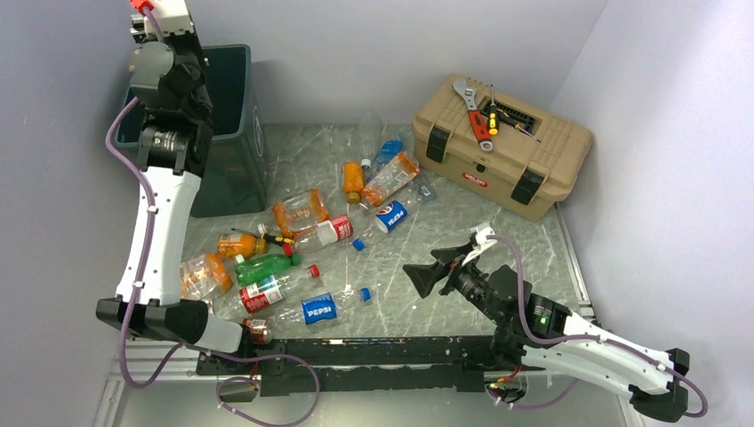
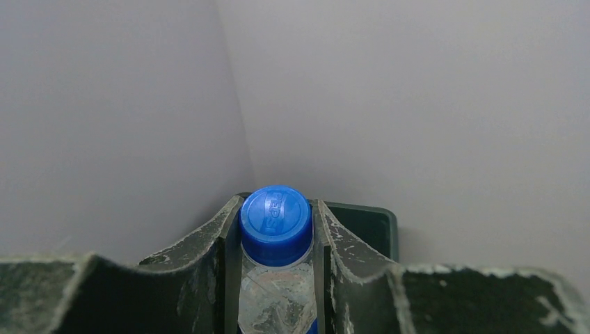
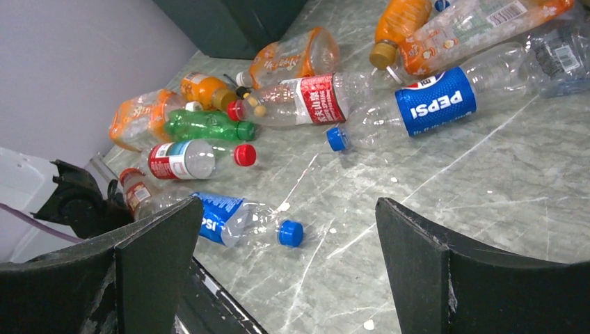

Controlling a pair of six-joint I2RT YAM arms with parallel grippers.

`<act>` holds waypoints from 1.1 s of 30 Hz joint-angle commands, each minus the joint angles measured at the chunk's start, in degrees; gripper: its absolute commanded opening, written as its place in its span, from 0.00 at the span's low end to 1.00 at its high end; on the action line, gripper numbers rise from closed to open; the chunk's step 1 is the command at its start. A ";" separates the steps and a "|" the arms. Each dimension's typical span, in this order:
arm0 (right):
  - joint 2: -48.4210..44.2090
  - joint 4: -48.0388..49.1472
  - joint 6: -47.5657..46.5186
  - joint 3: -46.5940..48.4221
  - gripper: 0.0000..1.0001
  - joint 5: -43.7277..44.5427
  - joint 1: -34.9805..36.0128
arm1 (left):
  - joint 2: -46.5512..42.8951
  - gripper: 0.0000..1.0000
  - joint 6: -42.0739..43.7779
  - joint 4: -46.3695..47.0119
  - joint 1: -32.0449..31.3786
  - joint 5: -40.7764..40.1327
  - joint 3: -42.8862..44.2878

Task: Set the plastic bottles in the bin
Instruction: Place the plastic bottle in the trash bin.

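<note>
My left gripper [image 2: 276, 209] is shut on the neck of a clear plastic bottle [image 2: 273, 296] with a blue Pepsi cap, held high. The rim of the dark green bin [image 2: 372, 226] shows just behind the fingertips. From above, the left arm [image 1: 169, 80] is raised over the bin [image 1: 233, 98] at the back left. Several plastic bottles [image 1: 302, 222] lie scattered on the table, clear, orange and green. My right gripper [image 3: 289, 203] is open and empty, low over the table [image 1: 425, 274], with a Pepsi bottle [image 3: 222, 217] to its left.
A tan toolbox [image 1: 502, 165] stands at the back right with a wrench and screwdrivers [image 1: 480, 116] on its lid. A yellow-handled screwdriver [image 1: 267, 237] lies among the bottles. Walls close in on the left, back and right.
</note>
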 commanded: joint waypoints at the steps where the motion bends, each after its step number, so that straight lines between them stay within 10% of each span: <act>1: -2.19 0.08 0.92 -1.80 1.00 -1.45 0.08 | 1.25 0.00 -6.26 4.71 3.35 0.86 -0.43; 14: -0.61 0.23 -0.69 -2.87 1.00 0.74 0.09 | 4.09 0.00 -18.62 4.42 8.84 3.74 -14.38; 22: 1.88 -0.71 -1.00 -1.81 1.00 2.96 0.09 | 3.38 0.94 -15.82 0.13 8.84 4.18 -10.73; 33: 2.07 -2.74 -0.45 0.58 1.00 4.51 0.08 | -8.85 0.98 -24.08 -7.77 7.39 19.04 -8.13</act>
